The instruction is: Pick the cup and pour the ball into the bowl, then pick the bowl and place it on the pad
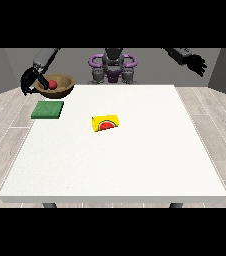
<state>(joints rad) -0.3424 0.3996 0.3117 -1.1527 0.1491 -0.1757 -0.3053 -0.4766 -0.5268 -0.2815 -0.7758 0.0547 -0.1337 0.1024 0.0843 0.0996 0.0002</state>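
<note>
1. Hand at view's left [29, 80], upper left of frame: fingers curled on rim of brown bowl [55, 86], held above table [135, 165].
2. Red ball [52, 84] inside bowl.
3. Green pad [48, 110] just below bowl.
4. Yellow cup [106, 123] on its side, mid-frame.
5. Hand at view's right [199, 64], upper right: fingers spread, holding nothing.

A bare test room rather than a home: grey walls [15, 70], pale wood-plank floor [5, 115], and a humanoid robot [113, 65] behind one large white counter [115, 160] with no other furniture.
</note>
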